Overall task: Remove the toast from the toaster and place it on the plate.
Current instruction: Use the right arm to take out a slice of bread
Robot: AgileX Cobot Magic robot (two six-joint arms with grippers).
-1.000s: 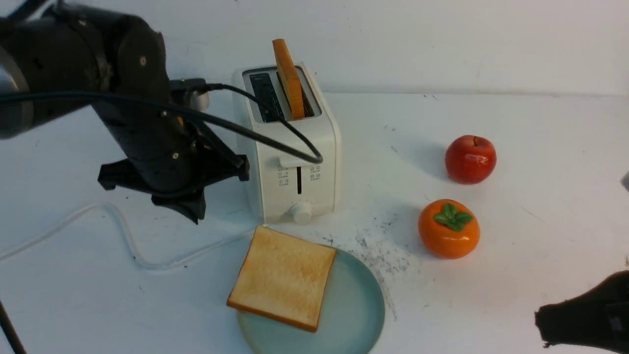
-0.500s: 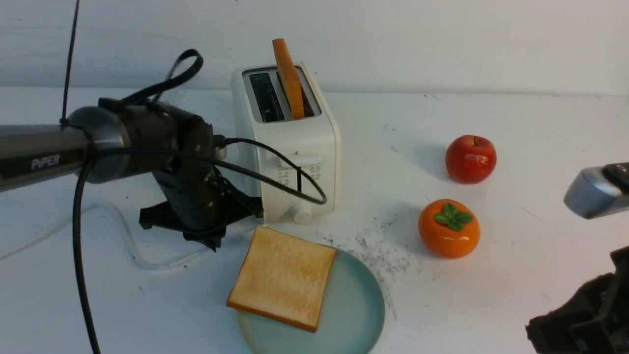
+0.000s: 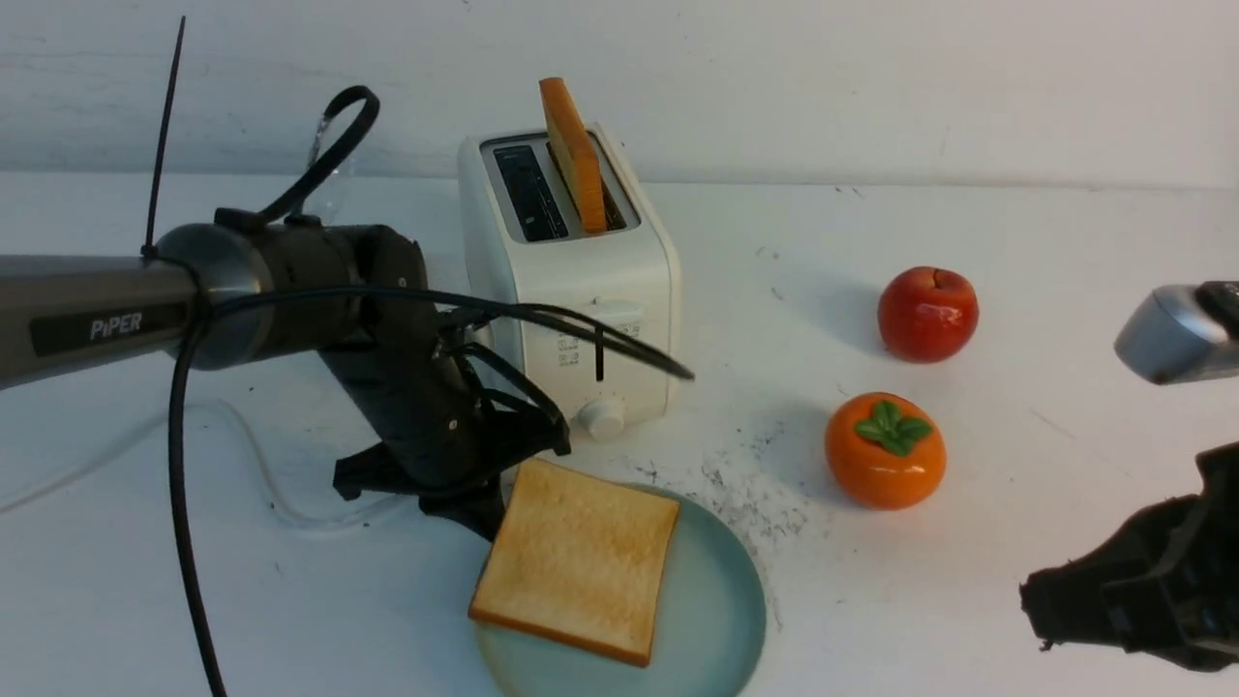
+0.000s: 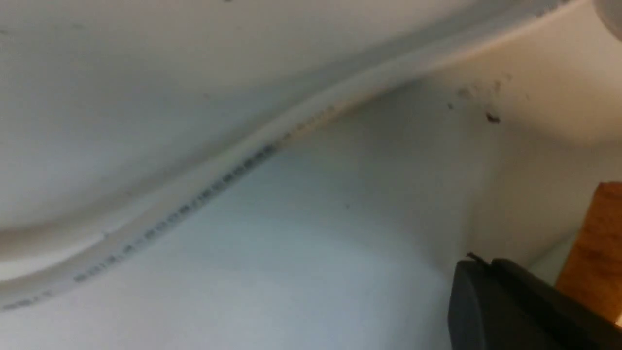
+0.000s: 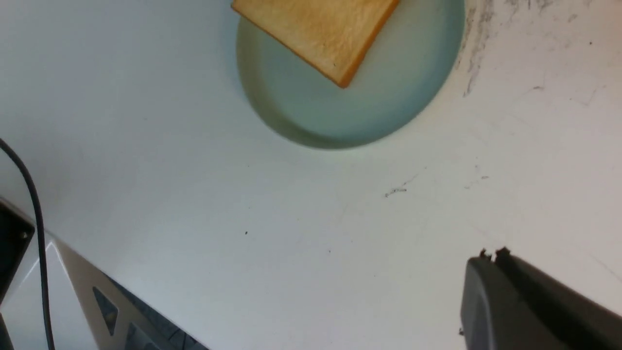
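Front and right-wrist views share the plate [image 3: 716, 600].

White tabletop [image 3: 1016, 242], matte, fills most of front view. Plain white wall [image 3: 871, 87] behind, meets tabletop at straight horizontal seam. Dark grey scuff marks [image 3: 750, 499] smeared near tabletop middle; fainter thin scratches further right and toward near edge. Light soft, even; shadows pale, blurred at edges. No window in view.

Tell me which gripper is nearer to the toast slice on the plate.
Left. The left gripper is right beside the toast slice's left edge; the right gripper hangs far off to its right.
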